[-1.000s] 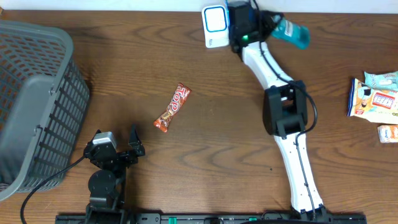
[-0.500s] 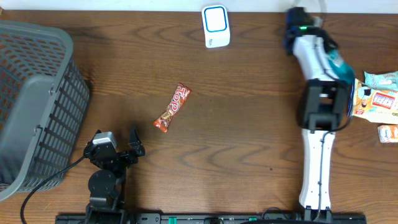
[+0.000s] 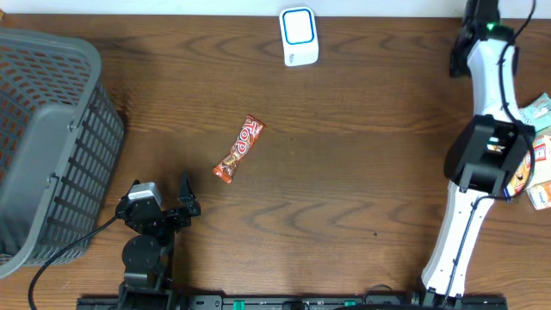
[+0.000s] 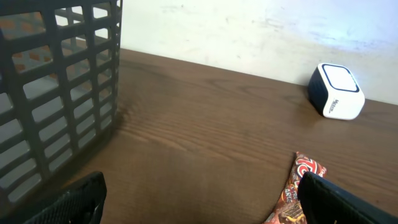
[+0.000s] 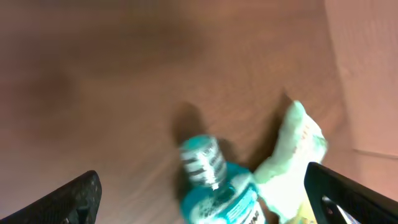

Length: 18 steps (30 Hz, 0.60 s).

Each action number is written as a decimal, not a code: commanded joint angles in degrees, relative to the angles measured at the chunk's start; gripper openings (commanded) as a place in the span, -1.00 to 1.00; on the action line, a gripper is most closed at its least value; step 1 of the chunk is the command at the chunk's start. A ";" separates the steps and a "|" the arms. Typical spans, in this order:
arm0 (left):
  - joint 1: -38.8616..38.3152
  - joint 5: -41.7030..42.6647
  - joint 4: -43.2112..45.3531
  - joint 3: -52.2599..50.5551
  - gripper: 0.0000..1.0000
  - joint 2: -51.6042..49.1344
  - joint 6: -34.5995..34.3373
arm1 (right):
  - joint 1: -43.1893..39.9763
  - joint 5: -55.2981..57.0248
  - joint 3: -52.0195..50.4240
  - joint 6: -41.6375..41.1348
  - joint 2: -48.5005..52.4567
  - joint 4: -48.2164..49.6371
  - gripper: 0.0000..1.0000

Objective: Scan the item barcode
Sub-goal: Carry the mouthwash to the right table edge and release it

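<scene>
While L/R jaws gape wide, teal bottle [image 5: 216,190] is unheld beside green pack [image 5: 296,146].

My right wrist view is smeared; the teal bottle [image 5: 217,186] runs off its bottom edge, label unreadable. Overhead, far right of the scanner [image 3: 299,35], my right arm [image 3: 486,164] covers part of the snack packets [image 3: 541,108], which the frame edge also cuts. Left of the scanner, the basket [image 3: 90,164] is cropped.
</scene>
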<state>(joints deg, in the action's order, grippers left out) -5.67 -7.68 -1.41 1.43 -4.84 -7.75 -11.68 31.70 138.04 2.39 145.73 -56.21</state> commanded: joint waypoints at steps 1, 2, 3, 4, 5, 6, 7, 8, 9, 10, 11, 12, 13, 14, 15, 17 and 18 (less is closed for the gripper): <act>0.24 -0.92 -2.01 -1.20 0.96 0.00 -0.48 | 0.48 -17.97 0.72 -4.55 -10.56 -0.44 0.99; 0.24 -0.92 -1.99 -1.20 0.96 0.00 -0.48 | 0.48 -22.05 0.72 -5.27 -12.63 -0.74 0.98; 0.26 -0.92 -1.99 -1.20 0.96 0.00 -0.48 | 0.52 -26.71 0.72 -6.01 -14.75 -1.05 0.99; 0.24 -0.92 -1.99 -1.20 0.96 0.00 -0.48 | 0.59 -30.51 0.72 -6.64 -16.65 -1.31 0.99; 0.26 -0.92 -1.99 -1.20 0.95 0.00 -0.48 | 0.72 -33.90 0.72 -7.19 -18.34 -1.60 0.98; 0.24 -0.92 -1.99 -1.20 0.96 0.00 -0.50 | 0.90 -36.96 0.72 -7.89 -20.04 -2.01 0.99; 0.26 -0.92 -1.99 -1.20 0.96 0.00 -0.48 | 1.07 -40.04 0.72 -8.70 -21.92 -2.58 0.98; 0.24 -0.92 -2.01 -1.20 0.96 0.00 -0.48 | 1.29 -42.27 0.72 -9.35 -23.37 -3.06 0.99; 0.24 -0.92 -1.99 -1.20 0.96 0.00 -0.48 | 1.49 -44.41 0.72 -9.99 -24.87 -3.61 0.98; 0.26 -0.92 -1.99 -1.20 0.96 0.00 -0.48 | 1.73 -46.16 0.72 -10.58 -26.14 -4.17 0.99; 0.24 -0.92 -1.99 -1.20 0.96 0.00 -0.48 | 1.99 -47.91 0.72 -11.08 -27.43 -4.90 0.99; 0.24 -0.92 -1.99 -1.20 0.96 0.00 -0.48 | 2.29 -49.83 0.72 -11.67 -28.81 -5.66 0.99; 0.26 -0.92 -2.01 -1.20 0.96 0.00 -0.50 | 2.51 -51.41 0.72 -12.11 -29.88 -6.38 0.98; 0.24 -0.92 -1.99 -1.20 0.96 0.00 -0.48 | 2.84 -52.78 0.72 -12.44 -30.88 -6.88 0.99; 0.24 -0.92 -1.99 -1.20 0.96 0.00 -0.48 | 3.17 -53.96 0.72 -12.68 -31.76 -7.39 0.99; 0.26 -0.92 -1.99 -1.20 0.96 0.00 -0.48 | 4.02 -55.95 0.72 -12.66 -33.44 -8.41 0.98; 0.24 -0.92 -1.99 -1.20 0.96 0.00 -0.50 | 4.48 -56.37 0.72 -12.70 -34.10 -8.94 0.99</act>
<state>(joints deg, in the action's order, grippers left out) -5.67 -7.68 -1.43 1.43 -4.84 -7.75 -8.43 -18.11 138.52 -8.51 113.36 -64.23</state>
